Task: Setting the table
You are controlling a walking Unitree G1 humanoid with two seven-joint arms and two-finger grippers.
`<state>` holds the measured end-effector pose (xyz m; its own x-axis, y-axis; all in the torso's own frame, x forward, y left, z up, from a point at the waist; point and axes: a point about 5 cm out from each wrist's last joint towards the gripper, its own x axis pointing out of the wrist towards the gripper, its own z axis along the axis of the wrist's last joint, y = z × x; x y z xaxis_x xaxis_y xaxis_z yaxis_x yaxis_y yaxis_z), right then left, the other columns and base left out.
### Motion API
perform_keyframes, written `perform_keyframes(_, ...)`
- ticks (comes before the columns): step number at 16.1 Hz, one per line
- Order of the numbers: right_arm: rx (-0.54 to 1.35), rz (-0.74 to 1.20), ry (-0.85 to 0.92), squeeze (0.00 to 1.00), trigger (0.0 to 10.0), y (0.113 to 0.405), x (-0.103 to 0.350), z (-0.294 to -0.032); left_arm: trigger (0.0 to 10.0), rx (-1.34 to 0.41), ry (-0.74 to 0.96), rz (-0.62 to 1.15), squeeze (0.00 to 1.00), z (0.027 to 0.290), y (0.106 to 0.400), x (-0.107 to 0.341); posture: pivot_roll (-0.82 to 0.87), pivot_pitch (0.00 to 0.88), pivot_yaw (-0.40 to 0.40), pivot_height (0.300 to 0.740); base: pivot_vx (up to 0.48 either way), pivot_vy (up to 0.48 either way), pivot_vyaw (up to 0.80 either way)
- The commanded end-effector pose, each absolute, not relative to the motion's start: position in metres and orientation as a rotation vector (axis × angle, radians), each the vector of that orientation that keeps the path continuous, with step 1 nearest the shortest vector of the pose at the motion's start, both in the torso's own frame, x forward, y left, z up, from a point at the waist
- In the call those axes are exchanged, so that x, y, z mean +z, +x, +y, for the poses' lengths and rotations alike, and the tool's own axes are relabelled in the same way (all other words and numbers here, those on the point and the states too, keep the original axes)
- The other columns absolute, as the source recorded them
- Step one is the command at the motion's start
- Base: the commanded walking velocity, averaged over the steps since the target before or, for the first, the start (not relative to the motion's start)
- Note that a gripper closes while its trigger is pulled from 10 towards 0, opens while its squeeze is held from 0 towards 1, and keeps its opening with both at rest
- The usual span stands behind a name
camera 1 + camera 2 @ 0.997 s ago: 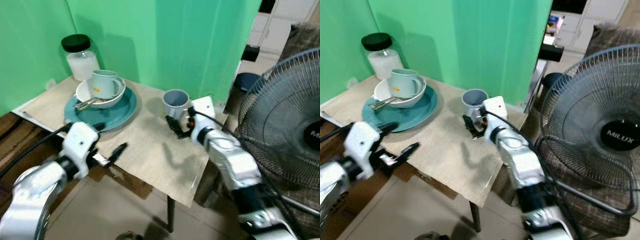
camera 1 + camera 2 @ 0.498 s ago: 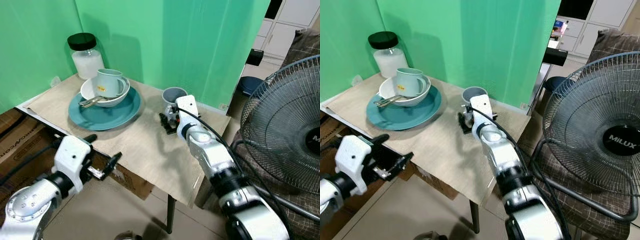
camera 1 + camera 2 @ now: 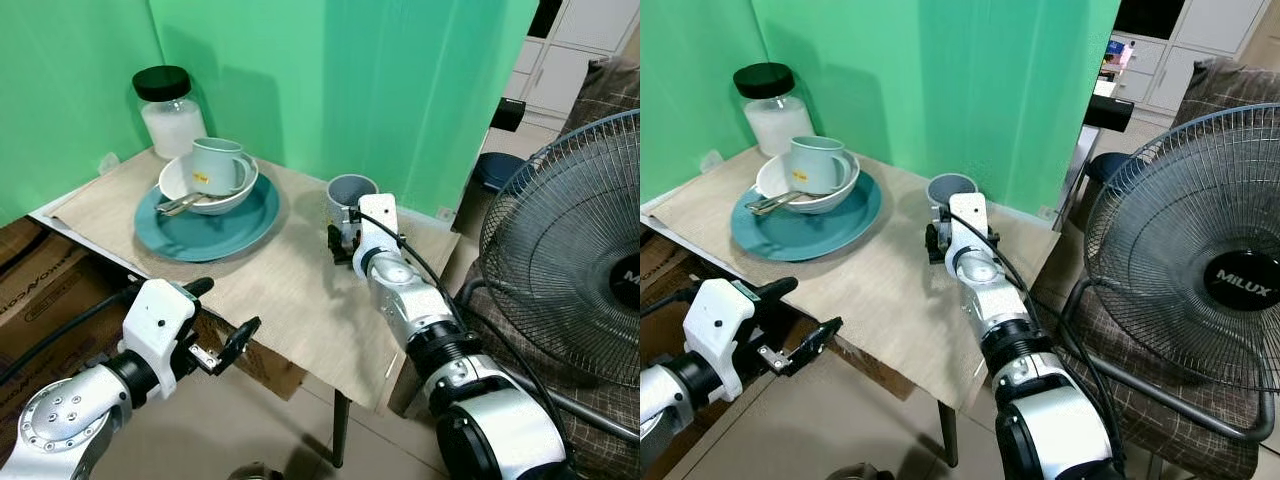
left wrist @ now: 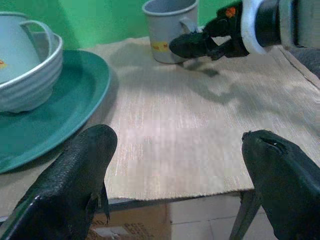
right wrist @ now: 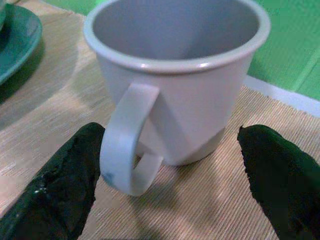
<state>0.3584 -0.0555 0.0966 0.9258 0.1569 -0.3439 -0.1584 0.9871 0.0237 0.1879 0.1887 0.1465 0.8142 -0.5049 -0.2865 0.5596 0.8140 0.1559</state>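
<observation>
A small table (image 3: 300, 290) with a beige woven mat stands against a green curtain (image 3: 380, 80); a fan (image 3: 570, 260) is beside it. There are two mugs, one bowl, one plate and one jar. The grey mug (image 5: 175, 85) stands between the wide-spread fingers of the right gripper (image 5: 170, 175), its handle toward the gripper. The left gripper (image 3: 222, 322) hangs wide apart, empty, at the near table edge.

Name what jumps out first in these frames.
The right gripper, fingers open, sits right at the grey mug near the table's far edge, handle toward it. Left of that, a teal plate carries a white bowl holding a pale green mug. A large fan stands at right.
</observation>
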Motion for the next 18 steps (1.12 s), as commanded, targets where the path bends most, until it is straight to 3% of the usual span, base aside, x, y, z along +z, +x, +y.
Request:
perform_keyframes(1, 0.155, 0.323, 0.01, 0.0, 0.0, 0.3623, 0.103, -0.0556, 10.0, -0.591, 0.238, 0.236, 0.0, 0.1859, 0.1862, 0.1486, 0.09, 0.0, 0.018, 0.74, 0.0, 0.0, 0.0)
perform_keyframes(18, 0.168, 0.323, 0.019, 0.0, 0.0, 0.3658, 0.1017, -0.058, 10.0, -0.641, 0.216, 0.248, 0.0, 0.1786, 0.1882, 0.1467, 0.08, 0.0, 0.023, 0.74, 0.0, 0.0, 0.0)
